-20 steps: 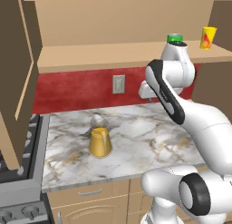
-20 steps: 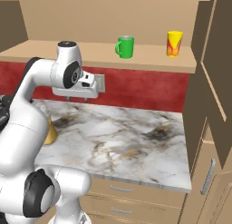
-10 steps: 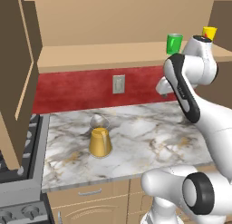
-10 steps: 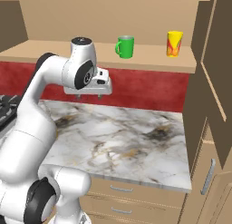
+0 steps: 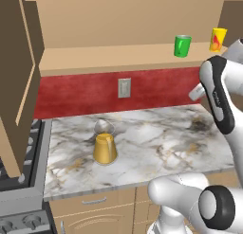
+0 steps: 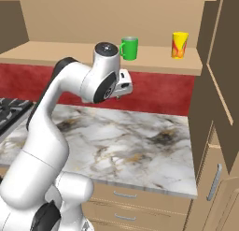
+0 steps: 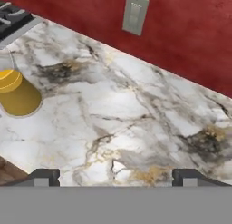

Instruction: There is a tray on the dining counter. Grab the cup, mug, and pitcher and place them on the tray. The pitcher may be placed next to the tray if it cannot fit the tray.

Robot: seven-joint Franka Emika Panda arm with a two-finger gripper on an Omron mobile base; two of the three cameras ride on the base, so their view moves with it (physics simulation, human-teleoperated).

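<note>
Marble worktop point(image 5: 156, 138), white-grey with brown veining, runs under a red back wall that carries a pale wall outlet point(image 5: 124, 87), and tan cabinet drawers sit below its front edge. Toward its left side, near the stove point(image 5: 21, 200), stands the clear glass pitcher point(image 5: 105, 145), amber-yellow in its conical lower part with a narrower clear neck above; it is upright and alone on the stone. Above the red wall a tan wooden shelf point(image 5: 114, 55) holds the bright green cylindrical mug point(image 6: 129, 48), its handle turned to the left in the right base view, and the small yellow handleless cup point(image 6: 179, 44) with a red-orange mark on its side. The two stand apart from each other on the shelf, the mug nearer the pitcher's end, the cup nearer the tall cabinet at the far end. The white arm reaches up over the worktop, and its claw point(image 7: 116, 175) hangs released, its two dark fingertips point(image 7: 44, 176) spread wide with bare marble between them and nothing held. In the hand view the pitcher lies off to the left, well apart from the claw.
</note>
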